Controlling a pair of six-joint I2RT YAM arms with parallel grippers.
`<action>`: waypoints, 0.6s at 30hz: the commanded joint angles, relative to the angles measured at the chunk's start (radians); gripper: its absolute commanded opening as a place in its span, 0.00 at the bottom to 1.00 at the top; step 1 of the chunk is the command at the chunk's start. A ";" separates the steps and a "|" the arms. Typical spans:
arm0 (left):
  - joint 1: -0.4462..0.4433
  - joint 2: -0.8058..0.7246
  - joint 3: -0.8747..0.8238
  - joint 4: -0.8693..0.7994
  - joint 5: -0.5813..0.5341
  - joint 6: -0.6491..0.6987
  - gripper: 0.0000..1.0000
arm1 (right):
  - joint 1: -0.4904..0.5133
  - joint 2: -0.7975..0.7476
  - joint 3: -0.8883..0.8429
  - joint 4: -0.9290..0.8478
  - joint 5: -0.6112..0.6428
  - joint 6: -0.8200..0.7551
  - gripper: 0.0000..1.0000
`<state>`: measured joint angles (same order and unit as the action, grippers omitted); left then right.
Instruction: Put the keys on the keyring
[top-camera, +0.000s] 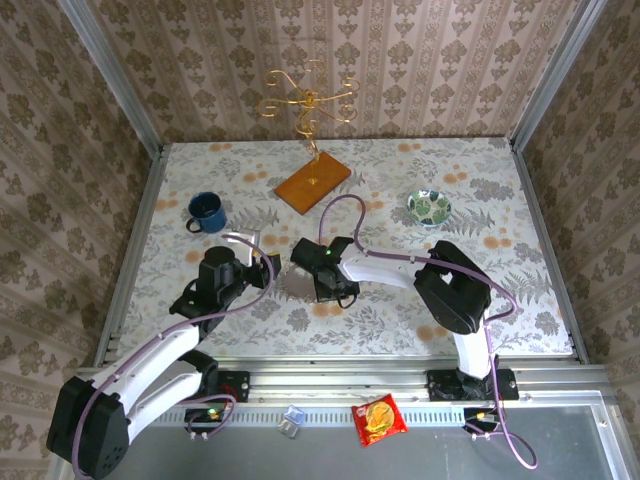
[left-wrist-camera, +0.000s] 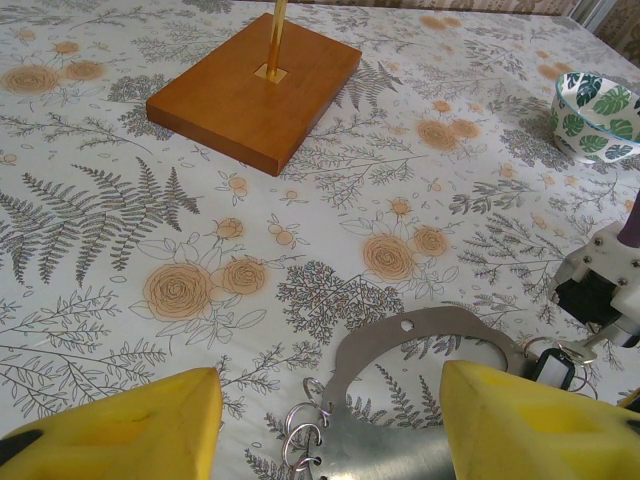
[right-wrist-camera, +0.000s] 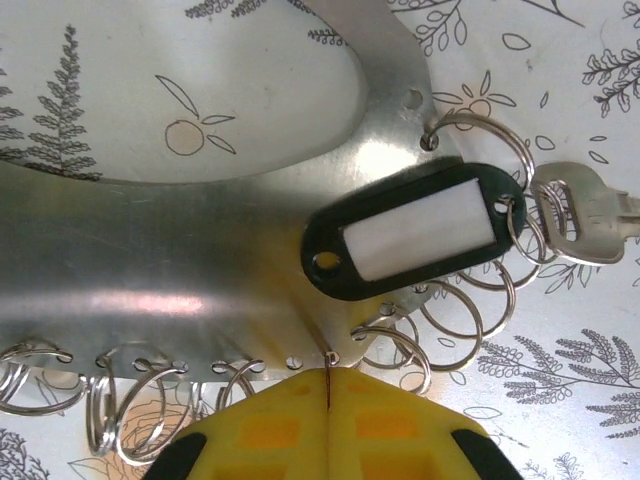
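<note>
A flower-printed counter (top-camera: 480, 300) carries everything, with two white arms reaching in from its near edge to meet at the middle. Far back stands a gold wire stand (top-camera: 308, 100) on a wooden base (left-wrist-camera: 255, 95).

The keyring (left-wrist-camera: 420, 330), a wide flat silvery hoop, lies flat on the counter between the two arms, partly hidden under them from above. The left jaws stand wide. Their yellow fingers (left-wrist-camera: 110, 425) hover well above the counter, short of the hoop, and no contact shows. The right jaws are pressed fully together. Their yellow pads (right-wrist-camera: 270, 430) meet at the hoop's pierced edge, but it is unclear whether they pinch anything.

A blue mug (top-camera: 205, 211) sits to the left and a leaf-patterned bowl (left-wrist-camera: 595, 115) to the right.

Through the right wrist camera, a dark tag (right-wrist-camera: 415, 230) lies slanted across the hoop's band. Beside it a silvery key (right-wrist-camera: 590, 215) has its head nearest the hoop, and the frame edge cuts off its blade. Small split rings (right-wrist-camera: 130, 405) line the hoop's edge.
</note>
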<state>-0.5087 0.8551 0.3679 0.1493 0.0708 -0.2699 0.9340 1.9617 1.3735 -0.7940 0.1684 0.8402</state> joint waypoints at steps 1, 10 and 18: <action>0.009 -0.011 0.020 -0.014 -0.006 -0.008 0.60 | 0.002 0.007 0.018 -0.037 -0.006 0.000 0.00; 0.009 -0.034 0.040 -0.050 -0.013 0.026 0.60 | 0.000 -0.144 -0.071 0.095 0.032 -0.124 0.00; 0.010 -0.044 0.096 -0.120 -0.011 0.106 0.59 | -0.028 -0.345 -0.251 0.365 -0.061 -0.373 0.00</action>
<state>-0.5087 0.8288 0.4168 0.0692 0.0643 -0.2256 0.9257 1.6726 1.1625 -0.5625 0.1551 0.5949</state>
